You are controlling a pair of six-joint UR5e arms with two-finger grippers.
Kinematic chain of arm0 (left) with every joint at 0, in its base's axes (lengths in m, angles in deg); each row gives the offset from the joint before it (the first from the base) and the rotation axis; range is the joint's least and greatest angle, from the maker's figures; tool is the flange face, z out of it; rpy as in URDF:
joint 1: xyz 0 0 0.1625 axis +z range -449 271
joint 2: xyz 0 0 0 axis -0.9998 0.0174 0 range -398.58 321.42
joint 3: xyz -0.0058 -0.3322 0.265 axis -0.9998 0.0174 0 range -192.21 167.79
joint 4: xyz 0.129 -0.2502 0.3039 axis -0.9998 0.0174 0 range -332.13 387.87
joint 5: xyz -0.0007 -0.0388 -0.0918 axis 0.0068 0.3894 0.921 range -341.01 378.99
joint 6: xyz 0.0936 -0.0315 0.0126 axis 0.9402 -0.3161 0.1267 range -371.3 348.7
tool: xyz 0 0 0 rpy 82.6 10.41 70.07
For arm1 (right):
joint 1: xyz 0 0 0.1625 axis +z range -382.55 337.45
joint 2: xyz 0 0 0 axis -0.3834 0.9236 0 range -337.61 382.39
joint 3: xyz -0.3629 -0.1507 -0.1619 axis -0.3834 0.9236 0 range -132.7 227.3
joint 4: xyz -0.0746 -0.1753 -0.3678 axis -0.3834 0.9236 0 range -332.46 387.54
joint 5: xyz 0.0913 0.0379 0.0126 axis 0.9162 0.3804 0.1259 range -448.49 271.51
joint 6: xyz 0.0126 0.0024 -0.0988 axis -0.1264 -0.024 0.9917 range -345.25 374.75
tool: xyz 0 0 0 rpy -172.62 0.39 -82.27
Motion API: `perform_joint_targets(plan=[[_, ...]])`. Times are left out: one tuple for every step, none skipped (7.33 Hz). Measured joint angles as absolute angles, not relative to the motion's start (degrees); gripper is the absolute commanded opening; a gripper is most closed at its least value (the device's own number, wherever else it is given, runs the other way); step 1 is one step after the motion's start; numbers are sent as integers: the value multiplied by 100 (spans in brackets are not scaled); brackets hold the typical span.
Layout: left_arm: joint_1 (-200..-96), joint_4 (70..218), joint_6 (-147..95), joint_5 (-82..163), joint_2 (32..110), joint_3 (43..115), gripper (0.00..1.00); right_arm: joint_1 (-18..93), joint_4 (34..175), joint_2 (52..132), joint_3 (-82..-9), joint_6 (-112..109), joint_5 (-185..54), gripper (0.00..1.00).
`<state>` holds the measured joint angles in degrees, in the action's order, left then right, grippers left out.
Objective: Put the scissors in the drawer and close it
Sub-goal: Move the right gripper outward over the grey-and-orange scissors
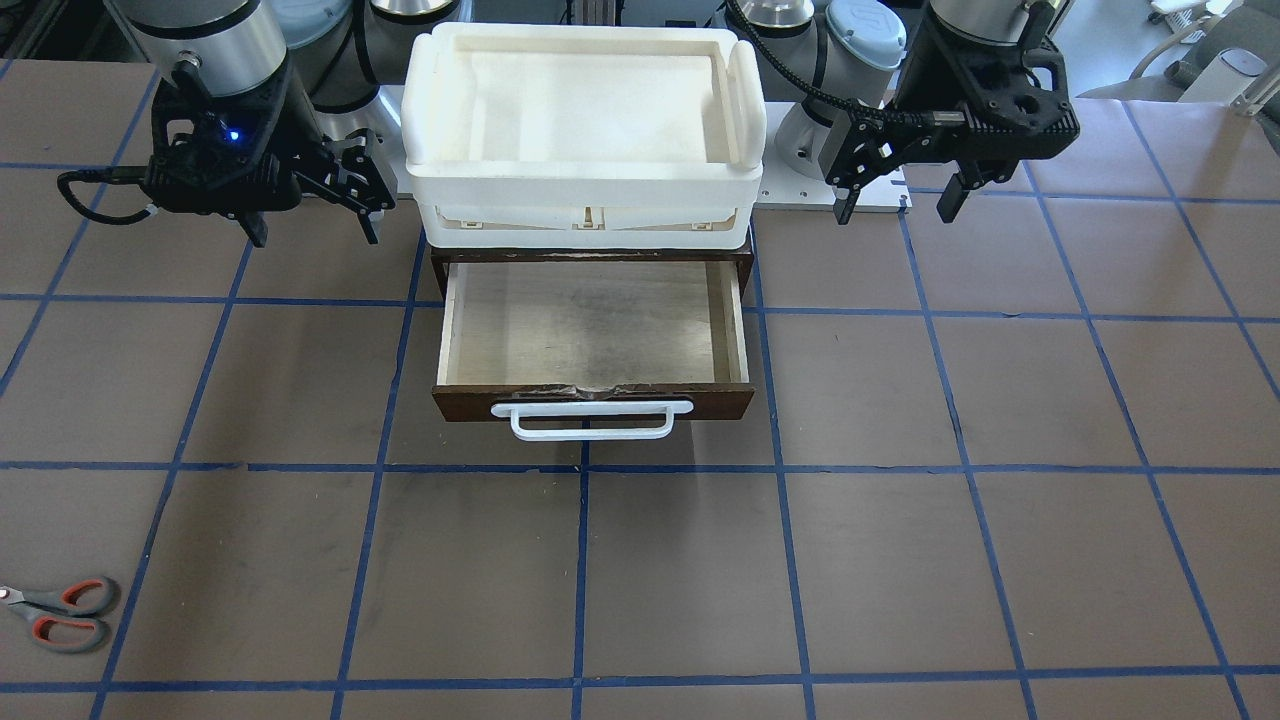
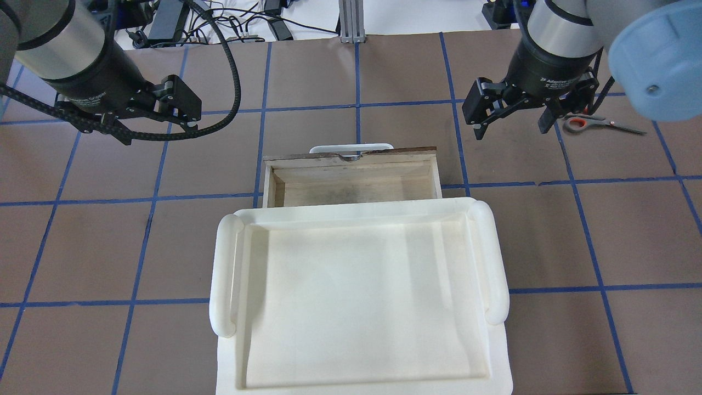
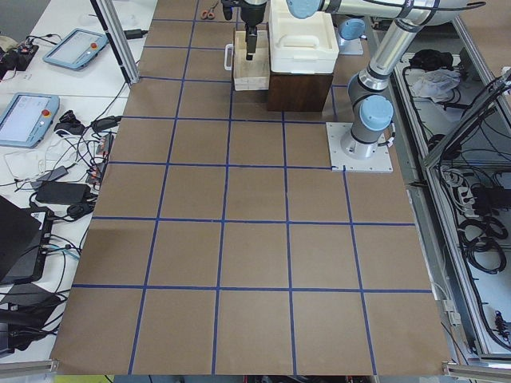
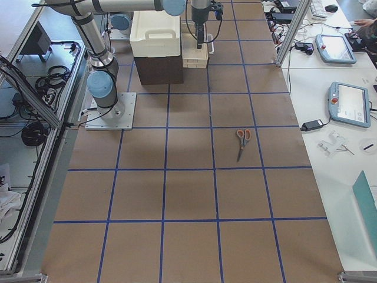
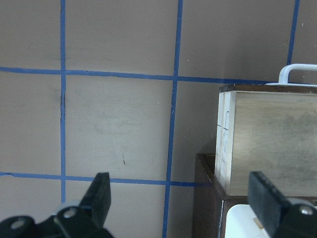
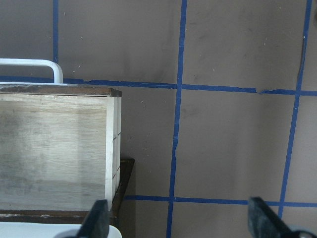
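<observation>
The scissors (image 1: 60, 612), grey handles lined orange-red, lie flat on the table on my right side, far out from the robot. They also show in the overhead view (image 2: 600, 124) just beyond my right gripper, and in the right exterior view (image 4: 242, 141). The drawer (image 1: 595, 325) is pulled open and its pale plywood inside is empty, with the white bar handle (image 1: 592, 420) at its front. My right gripper (image 1: 315, 236) is open and empty, above the table beside the drawer's right side. My left gripper (image 1: 894, 214) is open and empty on the other side.
A white plastic bin (image 2: 356, 296) sits on the dark brown cabinet (image 5: 205, 198) that holds the drawer. The brown table (image 1: 900, 560) carries a blue tape grid. Cables and tablets (image 4: 347, 106) lie beyond its edges.
</observation>
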<state>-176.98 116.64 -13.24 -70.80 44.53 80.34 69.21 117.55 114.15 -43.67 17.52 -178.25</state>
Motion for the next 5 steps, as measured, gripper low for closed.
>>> perform_joint_targets(plan=[[-17698,11663,-1324,-7082,4450,8034,100,6834,11860,11388,-4363,2161,-17782,100],[-17698,11664,-1324,-7083,4449,8034,100,6673,11969,11346,-4360,2782,-17758,100],[-17698,11663,-1324,-7084,4446,8034,100,6463,12019,11296,-4359,3380,-17751,100],[-17698,11664,-1324,-7084,4443,8034,100,6230,12055,11208,-4352,4045,-17763,100],[-17698,11664,-1324,-7084,4441,8036,100,5989,12153,11060,-4349,4766,-17775,100]])
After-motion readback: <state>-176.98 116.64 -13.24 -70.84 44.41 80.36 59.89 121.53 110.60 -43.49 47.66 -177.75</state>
